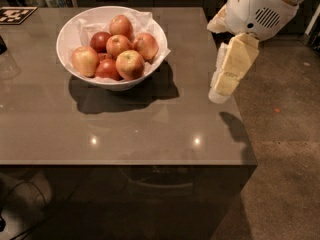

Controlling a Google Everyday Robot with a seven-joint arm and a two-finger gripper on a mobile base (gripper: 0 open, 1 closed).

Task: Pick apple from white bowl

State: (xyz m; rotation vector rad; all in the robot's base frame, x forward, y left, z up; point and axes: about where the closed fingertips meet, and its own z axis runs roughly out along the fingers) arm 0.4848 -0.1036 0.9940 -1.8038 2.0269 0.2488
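Observation:
The white bowl [67, 31] stands on the far left part of the grey table, lined with crumpled white paper and holding several apples. The apple [130, 64], large and red with a yellow-orange blush, lies at the front of the pile. A paler yellow-orange apple [85, 60] lies to its left, and smaller dark red apples [100, 40] lie behind. My gripper [220, 90] hangs from the white arm [257, 9] above the table's right edge, well to the right of the bowl and apart from it. It holds nothing.
The grey table [125, 129] has its right edge just under the gripper and its front edge in the frame's lower part. A black-and-white marker tag [12, 14] lies at the far left corner. Brown floor [285, 149] lies to the right.

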